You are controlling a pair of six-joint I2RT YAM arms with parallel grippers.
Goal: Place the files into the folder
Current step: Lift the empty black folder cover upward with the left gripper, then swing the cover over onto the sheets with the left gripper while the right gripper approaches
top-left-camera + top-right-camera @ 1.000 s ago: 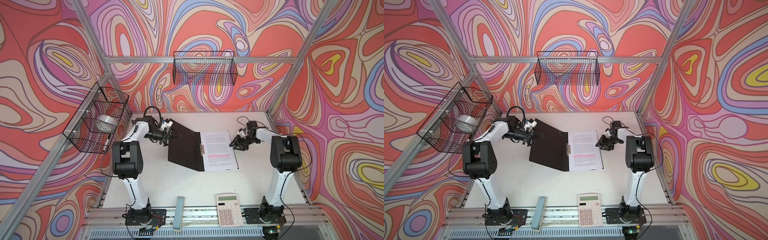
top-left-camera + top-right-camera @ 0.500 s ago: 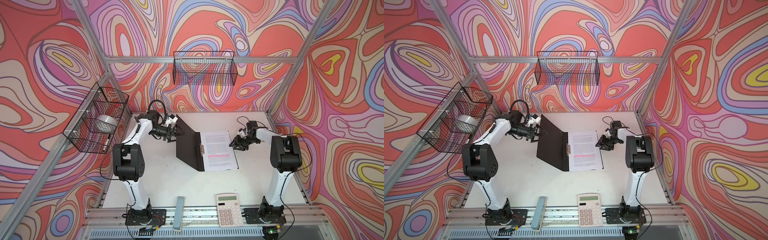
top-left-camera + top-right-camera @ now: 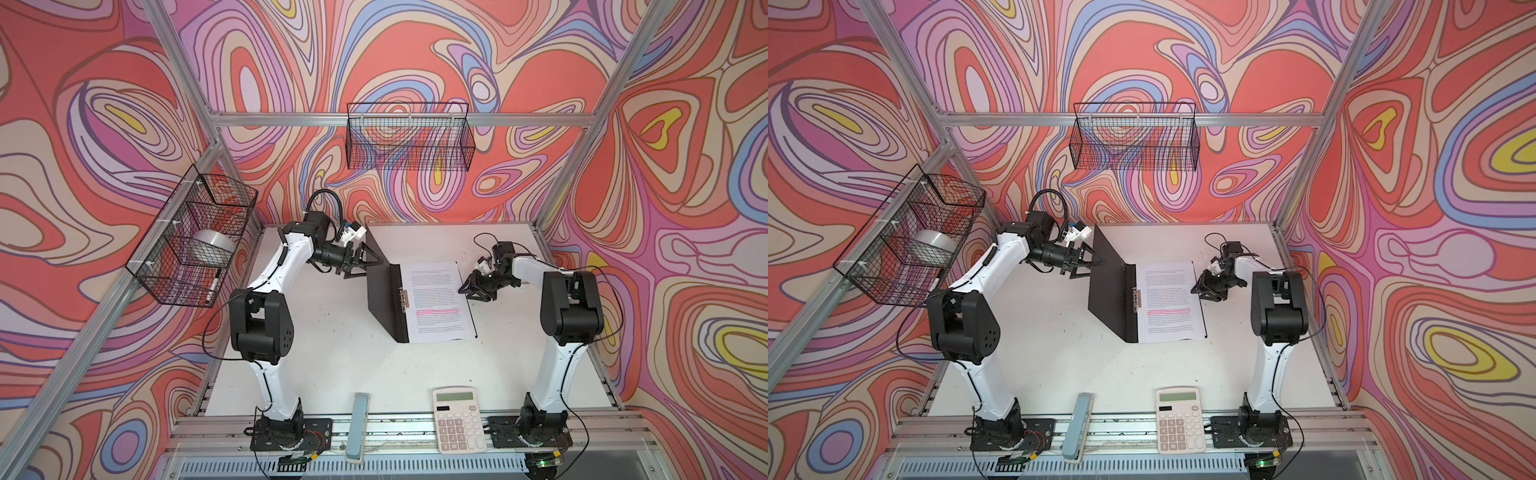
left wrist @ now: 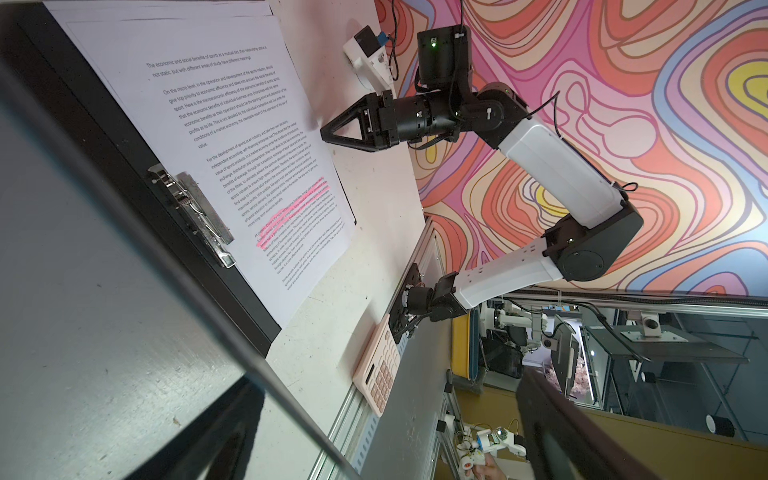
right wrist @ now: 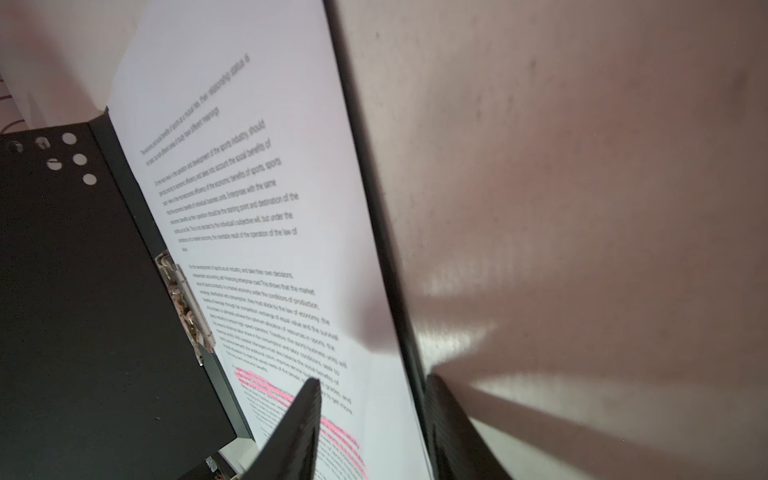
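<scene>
Folder: outer face turned away, only black inside shows. Cover raised steeply, back half hidden under files, thin black rim showing at right. Files flat on back half, mid-table, just beside metal clip. Left wrist view: cover is blurred grey slab, fingers cut off. Left gripper spread wide at raised cover. Right gripper half spread, straddling files' right edge, not clamped. Calculator at front, well apart. Wire basket on left wall holds tape roll. Table matte white, scuffed.
</scene>
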